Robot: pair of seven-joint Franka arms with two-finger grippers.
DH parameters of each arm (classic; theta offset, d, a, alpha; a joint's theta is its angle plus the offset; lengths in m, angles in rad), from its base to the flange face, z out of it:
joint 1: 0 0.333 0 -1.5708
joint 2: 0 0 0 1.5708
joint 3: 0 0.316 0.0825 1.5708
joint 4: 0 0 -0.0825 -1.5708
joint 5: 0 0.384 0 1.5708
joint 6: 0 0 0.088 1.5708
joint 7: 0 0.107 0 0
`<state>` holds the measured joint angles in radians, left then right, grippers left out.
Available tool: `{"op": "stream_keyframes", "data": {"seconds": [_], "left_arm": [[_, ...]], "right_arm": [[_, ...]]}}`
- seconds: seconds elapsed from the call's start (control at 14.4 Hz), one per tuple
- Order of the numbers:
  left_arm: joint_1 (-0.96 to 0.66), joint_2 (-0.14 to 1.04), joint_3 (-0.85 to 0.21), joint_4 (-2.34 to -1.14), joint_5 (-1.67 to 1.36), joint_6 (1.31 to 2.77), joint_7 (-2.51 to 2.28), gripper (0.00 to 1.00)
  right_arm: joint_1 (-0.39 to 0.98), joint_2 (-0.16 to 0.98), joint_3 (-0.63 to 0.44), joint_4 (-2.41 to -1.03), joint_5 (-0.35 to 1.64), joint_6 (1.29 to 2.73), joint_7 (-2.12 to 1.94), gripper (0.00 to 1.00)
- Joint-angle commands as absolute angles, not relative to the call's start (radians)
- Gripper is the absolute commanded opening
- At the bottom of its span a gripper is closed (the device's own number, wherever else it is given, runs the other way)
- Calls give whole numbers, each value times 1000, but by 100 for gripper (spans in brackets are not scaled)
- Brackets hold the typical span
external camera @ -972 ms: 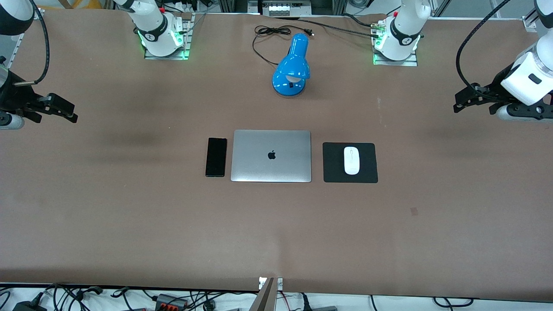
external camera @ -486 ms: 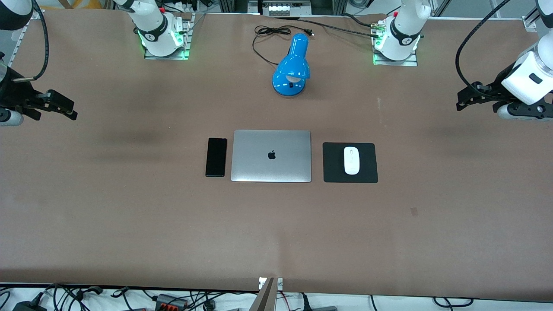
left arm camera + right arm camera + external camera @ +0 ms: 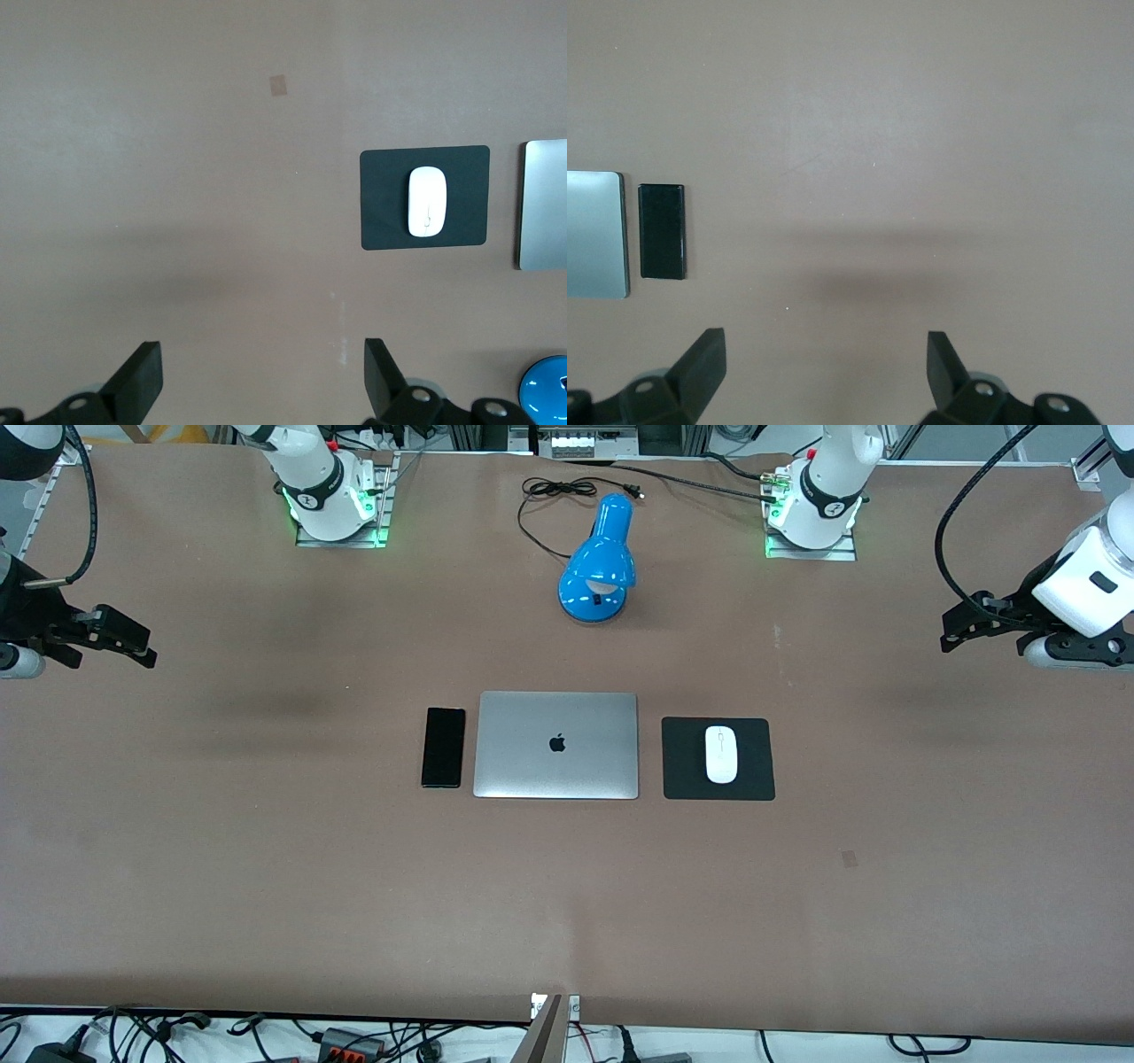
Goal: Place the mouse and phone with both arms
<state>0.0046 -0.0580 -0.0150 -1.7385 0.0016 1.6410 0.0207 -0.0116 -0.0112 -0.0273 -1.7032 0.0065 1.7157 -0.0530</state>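
Mouse (image 3: 721,755) sits on the black pad (image 3: 682,779), right of centre in the front view, and the phone (image 3: 443,747) lies flat just beside the closed laptop (image 3: 556,745) at frame centre, on the laptop's side toward the right arm's end of the table (image 3: 266,886). Both look placed to you, so the job reads as finished or close to it. A blue lamp (image 3: 598,571) stands higher in the frame, well apart from all of it. Your left gripper (image 3: 957,627) hangs at the right edge of the front view over bare table, jaws spread wide and empty in its wrist view (image 3: 263,381). Your right gripper (image 3: 133,646) hangs at the left edge, also over bare table, likewise spread and holding nothing (image 3: 824,372). From here, the risk is mostly a careless return sweep: a low pass across the middle could nudge the phone against the laptop or push the mouse off the pad, since both are light and loose.
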Motion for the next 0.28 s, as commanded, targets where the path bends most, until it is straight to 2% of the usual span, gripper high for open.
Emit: {"op": "stream_keyframes", "data": {"seconds": [0.0, 0.21], "left_arm": [[11, -38, -15, -1698, 20, 1624, 32, 100], [11, -28, -12, -1697, 18, 1625, 31, 100]], "right_arm": [[-14, -34, -21, -1720, -6, 1710, -57, 100], [-14, -35, -21, -1720, -6, 1710, -55, 100]]}}
